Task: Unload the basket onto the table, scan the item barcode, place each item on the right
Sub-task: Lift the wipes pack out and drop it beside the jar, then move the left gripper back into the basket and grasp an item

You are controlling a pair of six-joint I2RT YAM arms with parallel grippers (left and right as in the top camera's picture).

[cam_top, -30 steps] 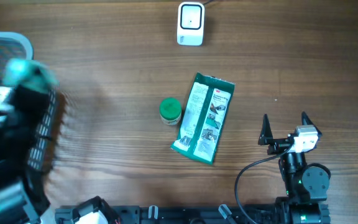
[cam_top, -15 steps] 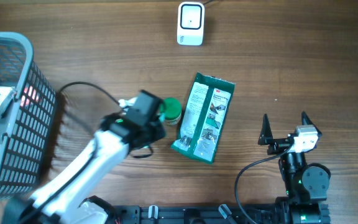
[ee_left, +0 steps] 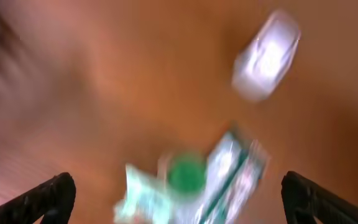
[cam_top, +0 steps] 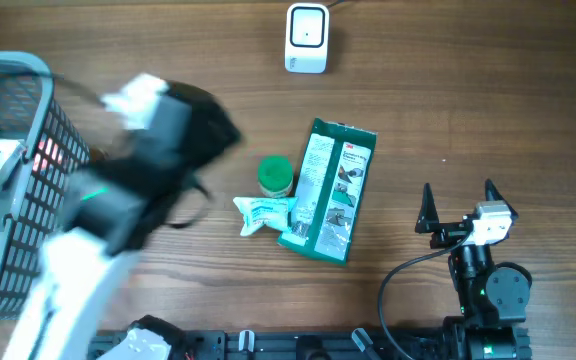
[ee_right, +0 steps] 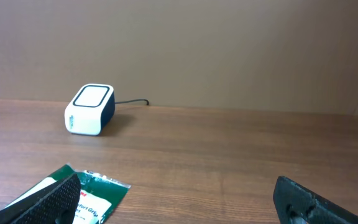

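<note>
The wooden table [cam_top: 488, 90] carries everything. Your left tool [ee_left: 179, 202] hangs over it, fingers spread wide with nothing between them; your right tool [cam_top: 458, 205], equally wide and empty, sits near the front edge. Below the left one the small sachet [cam_top: 261, 214], the green-capped jar [cam_top: 275, 176] and the green packet [cam_top: 330, 190] lie close together, well apart from the scanner [cam_top: 306, 38]. Nothing is held or presented, but you have already picked up the sachet and just set it down by the jar.
</note>
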